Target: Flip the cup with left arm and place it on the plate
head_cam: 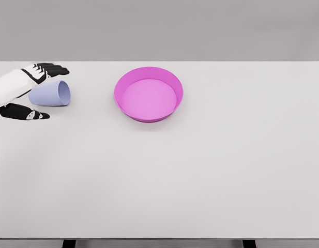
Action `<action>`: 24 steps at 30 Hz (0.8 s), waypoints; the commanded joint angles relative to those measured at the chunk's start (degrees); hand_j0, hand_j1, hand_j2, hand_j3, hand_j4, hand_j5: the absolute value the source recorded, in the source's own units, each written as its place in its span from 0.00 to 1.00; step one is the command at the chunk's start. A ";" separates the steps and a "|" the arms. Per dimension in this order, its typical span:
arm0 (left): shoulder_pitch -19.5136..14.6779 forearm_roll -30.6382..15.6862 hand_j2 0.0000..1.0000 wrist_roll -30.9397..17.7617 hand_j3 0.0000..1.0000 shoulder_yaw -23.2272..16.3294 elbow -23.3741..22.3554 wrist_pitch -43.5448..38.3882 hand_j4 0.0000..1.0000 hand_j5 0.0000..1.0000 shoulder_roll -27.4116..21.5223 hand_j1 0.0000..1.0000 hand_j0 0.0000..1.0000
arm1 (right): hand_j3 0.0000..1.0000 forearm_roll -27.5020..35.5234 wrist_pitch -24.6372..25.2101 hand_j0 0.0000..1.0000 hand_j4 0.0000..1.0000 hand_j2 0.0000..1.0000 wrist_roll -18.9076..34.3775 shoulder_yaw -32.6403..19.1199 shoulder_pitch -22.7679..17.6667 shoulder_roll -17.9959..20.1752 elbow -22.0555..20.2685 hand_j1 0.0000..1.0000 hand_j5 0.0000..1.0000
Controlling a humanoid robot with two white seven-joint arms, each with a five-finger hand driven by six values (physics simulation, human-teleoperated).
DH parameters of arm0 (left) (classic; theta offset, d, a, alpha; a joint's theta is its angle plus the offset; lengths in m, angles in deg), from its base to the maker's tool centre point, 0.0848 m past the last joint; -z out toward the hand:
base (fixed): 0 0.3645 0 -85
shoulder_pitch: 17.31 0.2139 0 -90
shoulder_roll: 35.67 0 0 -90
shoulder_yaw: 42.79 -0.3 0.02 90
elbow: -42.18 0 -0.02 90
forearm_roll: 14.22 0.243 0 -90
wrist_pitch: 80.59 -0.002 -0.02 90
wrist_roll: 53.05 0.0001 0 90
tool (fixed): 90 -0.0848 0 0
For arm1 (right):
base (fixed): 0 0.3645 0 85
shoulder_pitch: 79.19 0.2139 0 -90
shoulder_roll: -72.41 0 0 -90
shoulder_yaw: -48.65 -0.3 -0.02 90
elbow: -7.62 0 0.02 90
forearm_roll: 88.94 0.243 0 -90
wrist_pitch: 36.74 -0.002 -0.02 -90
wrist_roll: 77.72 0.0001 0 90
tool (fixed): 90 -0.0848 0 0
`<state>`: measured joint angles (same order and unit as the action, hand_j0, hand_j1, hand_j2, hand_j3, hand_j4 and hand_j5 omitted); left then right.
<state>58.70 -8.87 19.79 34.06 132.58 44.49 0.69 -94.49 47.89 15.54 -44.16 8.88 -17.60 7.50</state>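
A pale lavender cup [51, 95] lies on its side at the far left of the white table, its mouth facing right toward the plate. My left hand [39, 91] comes in from the left edge and brackets the cup's base end. Its black fingers [51, 68] reach over the far side of the cup and its thumb [26, 113] lies on the near side. The fingers are spread and stand apart from the cup's wall. A magenta plate [148, 93] with a raised rim sits right of the cup, near the table's back middle.
The white table [200, 175] spans the whole view, with its back edge just behind the hand and plate. A plain grey wall stands behind it.
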 commanded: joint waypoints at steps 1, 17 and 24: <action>0.10 -0.08 1.00 0.02 1.00 -0.03 0.04 -0.08 1.00 1.00 0.02 1.00 1.00 | 1.00 0.01 -0.17 1.00 1.00 1.00 -0.09 -0.26 0.00 0.00 -0.14 1.00 1.00; -4.74 1.59 1.00 -7.62 1.00 -0.03 -13.68 -0.08 1.00 1.00 8.54 1.00 1.00 | 1.00 0.01 0.01 1.00 1.00 1.00 -0.09 0.00 0.00 0.00 -0.05 1.00 1.00; -10.27 4.93 1.00 -7.80 1.00 -5.31 -14.55 -0.08 1.00 1.00 7.66 1.00 1.00 | 1.00 0.01 0.01 1.00 1.00 1.00 -0.09 0.00 0.00 0.00 -0.05 1.00 1.00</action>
<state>47.38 -4.83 12.16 30.80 118.55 44.49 8.60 -94.48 47.90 15.43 -44.16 8.87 -17.60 7.45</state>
